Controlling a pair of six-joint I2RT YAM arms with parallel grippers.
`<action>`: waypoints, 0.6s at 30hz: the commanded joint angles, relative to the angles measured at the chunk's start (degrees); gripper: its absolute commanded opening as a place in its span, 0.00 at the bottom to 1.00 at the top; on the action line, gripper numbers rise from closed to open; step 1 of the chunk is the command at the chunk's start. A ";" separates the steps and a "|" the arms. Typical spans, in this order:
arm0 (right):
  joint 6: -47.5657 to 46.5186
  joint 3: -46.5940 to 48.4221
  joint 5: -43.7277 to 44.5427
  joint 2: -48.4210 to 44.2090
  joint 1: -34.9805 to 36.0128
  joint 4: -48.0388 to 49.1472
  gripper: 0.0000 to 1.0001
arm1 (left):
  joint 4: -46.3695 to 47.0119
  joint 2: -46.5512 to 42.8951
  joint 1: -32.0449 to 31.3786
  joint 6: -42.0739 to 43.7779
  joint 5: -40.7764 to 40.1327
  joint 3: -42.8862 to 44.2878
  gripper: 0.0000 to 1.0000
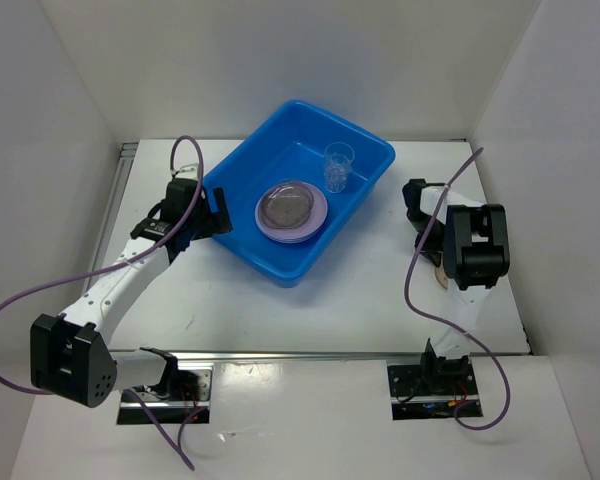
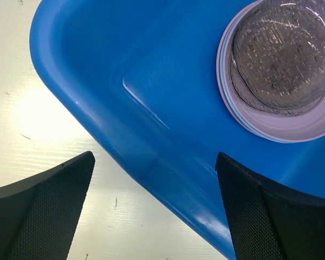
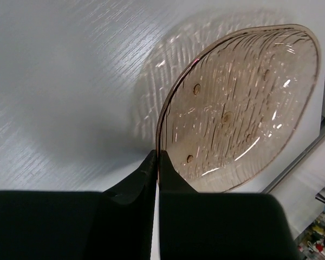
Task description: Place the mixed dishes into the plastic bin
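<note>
The blue plastic bin (image 1: 280,270) stands at the table's middle. In it lie a lavender plate (image 1: 315,222) with a speckled grey plate (image 1: 286,205) on top, and an upright clear ribbed cup (image 1: 339,166). My left gripper (image 1: 212,215) is open and empty at the bin's left rim; in the left wrist view (image 2: 154,206) its jaws straddle the bin's wall (image 2: 151,97), with the plates (image 2: 281,59) beyond. My right gripper (image 1: 445,262) is right of the bin. In the right wrist view (image 3: 157,160) it is shut on the rim of a translucent tan plate (image 3: 244,108), tilted on edge above the table.
White walls close the table in at the back and both sides. A metal rail (image 1: 280,353) runs along the near edge by the arm bases. Purple cables (image 1: 420,300) loop beside both arms.
</note>
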 commanded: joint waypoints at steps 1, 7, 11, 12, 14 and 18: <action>1.60 1.50 2.53 0.72 0.83 -0.58 0.01 | 1.85 -0.75 -0.22 2.21 -1.26 0.01 1.00; 2.92 5.62 3.68 -8.65 3.72 -4.44 0.01 | 1.85 -0.23 -0.22 2.21 -1.79 -0.52 1.00; 2.92 17.10 2.81 -16.21 5.13 -6.82 0.01 | 1.85 -0.22 -0.22 2.21 -1.27 -0.52 1.00; 2.92 19.58 0.54 -17.46 6.44 -6.82 0.01 | 1.85 0.30 -0.22 2.21 -1.26 -0.52 1.00; 1.87 25.81 -3.41 -21.22 7.68 -3.94 0.01 | 2.37 0.31 -0.22 2.21 -1.26 -0.52 1.00; 0.90 35.67 -21.94 -22.13 9.44 0.64 0.01 | 2.38 0.83 -0.22 2.21 -0.74 -0.52 1.00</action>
